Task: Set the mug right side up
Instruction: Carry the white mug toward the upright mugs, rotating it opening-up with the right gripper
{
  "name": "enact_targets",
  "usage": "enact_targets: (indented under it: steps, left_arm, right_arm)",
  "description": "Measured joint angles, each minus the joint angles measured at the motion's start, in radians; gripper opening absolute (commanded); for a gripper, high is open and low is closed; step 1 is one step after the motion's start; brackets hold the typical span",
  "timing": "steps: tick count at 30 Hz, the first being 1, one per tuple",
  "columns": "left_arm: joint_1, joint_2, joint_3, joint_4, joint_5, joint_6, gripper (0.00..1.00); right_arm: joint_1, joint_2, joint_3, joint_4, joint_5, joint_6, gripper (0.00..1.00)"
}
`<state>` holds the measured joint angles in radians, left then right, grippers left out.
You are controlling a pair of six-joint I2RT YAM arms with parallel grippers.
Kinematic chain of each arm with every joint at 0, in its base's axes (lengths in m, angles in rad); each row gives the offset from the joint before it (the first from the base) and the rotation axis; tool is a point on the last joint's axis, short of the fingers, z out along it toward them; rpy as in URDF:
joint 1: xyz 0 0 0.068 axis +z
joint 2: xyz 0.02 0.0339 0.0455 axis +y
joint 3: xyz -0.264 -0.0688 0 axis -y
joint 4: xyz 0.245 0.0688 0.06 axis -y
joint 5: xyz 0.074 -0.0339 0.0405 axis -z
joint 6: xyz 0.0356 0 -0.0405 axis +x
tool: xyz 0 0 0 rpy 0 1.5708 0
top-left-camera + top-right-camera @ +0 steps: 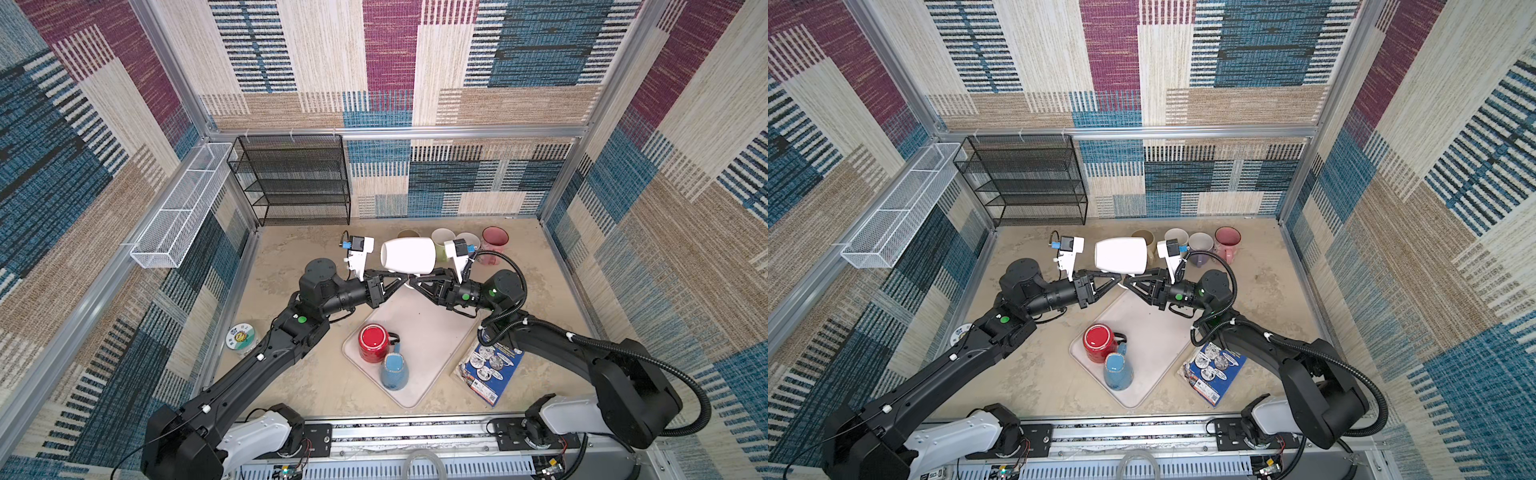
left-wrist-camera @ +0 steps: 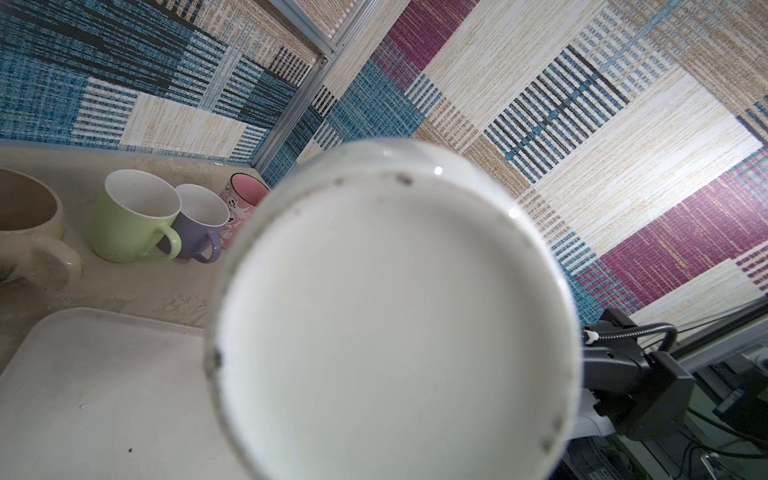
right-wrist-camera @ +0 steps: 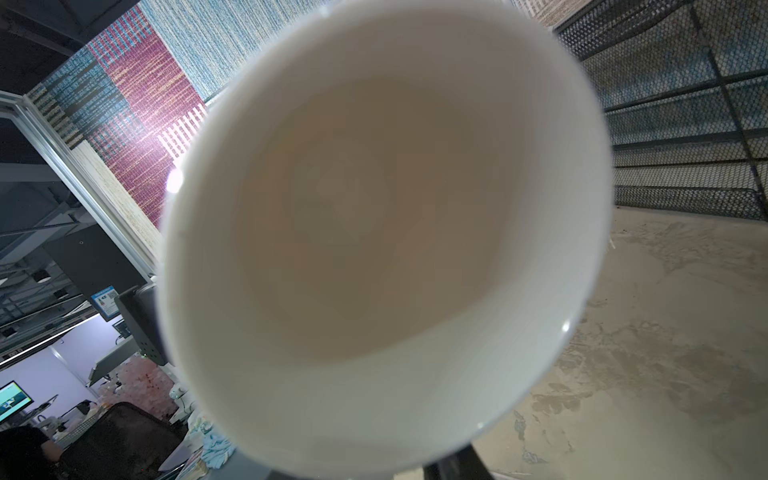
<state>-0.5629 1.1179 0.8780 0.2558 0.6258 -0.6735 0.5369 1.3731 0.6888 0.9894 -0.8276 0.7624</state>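
A white mug (image 1: 409, 255) (image 1: 1121, 255) hangs on its side above the far corner of the tray. Its base (image 2: 395, 324) fills the left wrist view and its open mouth (image 3: 386, 232) fills the right wrist view. In both top views my left gripper (image 1: 404, 282) (image 1: 1119, 283) and my right gripper (image 1: 414, 285) (image 1: 1128, 285) meet tip to tip just under the mug, at its handle, and the left is shut on it while the right is still partly open and closing. In both wrist views the mug hides the jaws.
A pale tray (image 1: 436, 332) carries a red mug (image 1: 373, 341) and a blue mug (image 1: 394, 370), both upside down. Beige, green (image 1: 442, 241), purple and pink (image 1: 494, 241) mugs stand upright at the back. A black mesh rack (image 1: 291, 178), a booklet (image 1: 492, 365) and a round tin (image 1: 240, 338) lie around.
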Motion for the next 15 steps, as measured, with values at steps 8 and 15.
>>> enact_targets:
  steps: [8, 15]
  left_arm:
    - [0.008, 0.015, -0.021, 0.064, 0.006, -0.011, 0.00]
    - [0.012, 0.027, -0.063, 0.148, 0.017, -0.059, 0.00]
  right_arm:
    - [-0.003, 0.029, 0.017, 0.042, -0.015, 0.047, 0.15]
    - [-0.008, 0.043, 0.014, 0.081, -0.043, 0.072, 0.00]
